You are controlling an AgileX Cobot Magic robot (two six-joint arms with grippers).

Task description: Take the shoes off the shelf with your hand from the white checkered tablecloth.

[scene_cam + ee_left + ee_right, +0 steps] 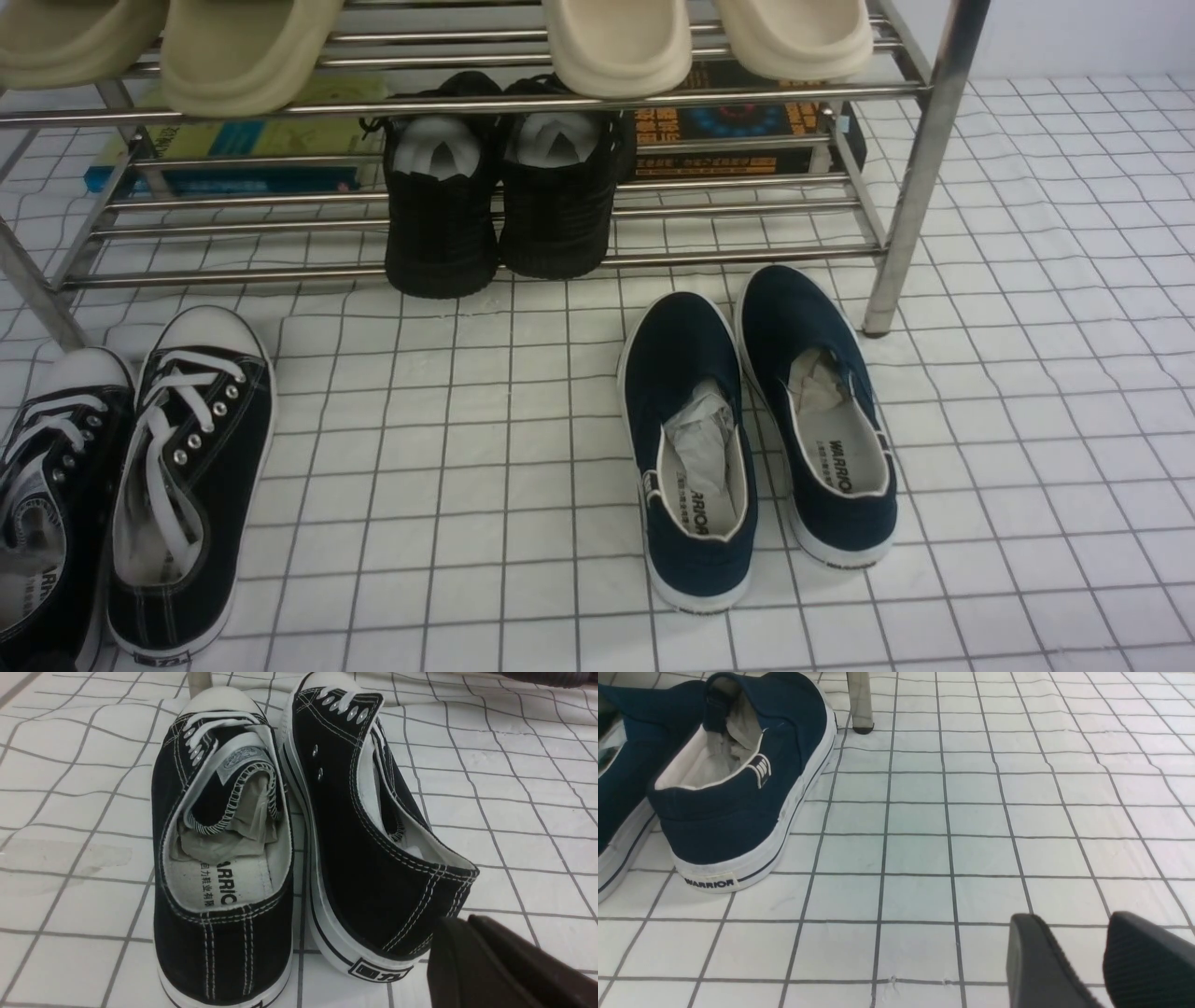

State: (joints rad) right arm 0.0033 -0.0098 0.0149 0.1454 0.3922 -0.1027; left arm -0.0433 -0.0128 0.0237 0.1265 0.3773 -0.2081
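Black canvas sneakers (131, 485) sit at lower left of the front frame, on the white checkered tablecloth (485, 467), toes pointing up-frame toward the shelf (924, 168). They're off the rack, side by side, white laces and toe caps visible, paper stuffed inside.

Left tool (509, 966): lower right corner of the left wrist frame, just behind the heel of one sneaker (369, 826). Fingers look pressed together, no gap visible, nothing held. Whether it touches the heel, can't tell.

Right tool (1087, 961): lower right of the right wrist frame, fingers parted with cloth (924, 849) showing between them, empty, over bare tablecloth.

Navy slip-ons (756, 429) lie lower centre-right in the front frame, also on the cloth, heels toward the camera, paper inside. In the right wrist frame one navy shoe (742, 774) is at upper left, near a shelf leg (860, 700).

Further back: black knit shoes (499, 187) on the lower tier, heels hanging over the front bar. Books (243, 140) lie behind them on that tier. Beige slippers (709, 37) line the upper tier, top of frame.
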